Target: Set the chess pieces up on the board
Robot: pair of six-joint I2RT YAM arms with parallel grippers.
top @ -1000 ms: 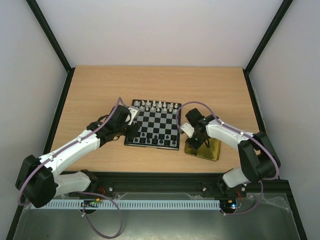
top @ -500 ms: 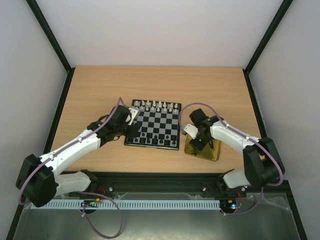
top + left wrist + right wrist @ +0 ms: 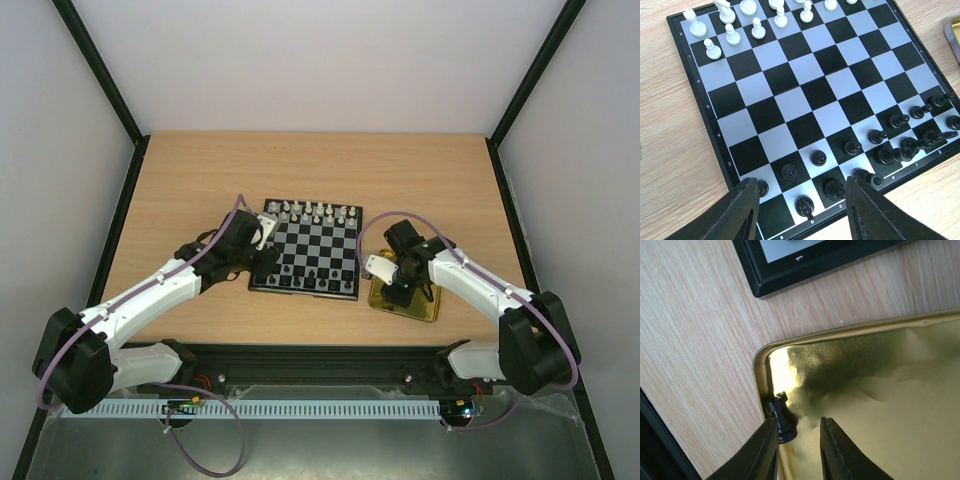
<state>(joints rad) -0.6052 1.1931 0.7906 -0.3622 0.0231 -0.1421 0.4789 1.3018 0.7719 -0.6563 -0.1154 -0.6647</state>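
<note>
Corner: black chess piece (image 3: 781,415) against gold tray (image 3: 890,390) wall | likely light, slick, tippy; pinch mid-stem | right gripper (image 3: 799,422) jaws narrow, straddling it, ungripped | left gripper (image 3: 802,182) jaws apart, empty

A light wooden table (image 3: 200,180) carries two things. The board (image 3: 312,252), black-and-white checkered with a dark rim, lies flat near the table's middle. Just beside the board's near right corner lies a shiny gold tray (image 3: 428,303), not touching the board, with a strip of bare wood between them.
</note>
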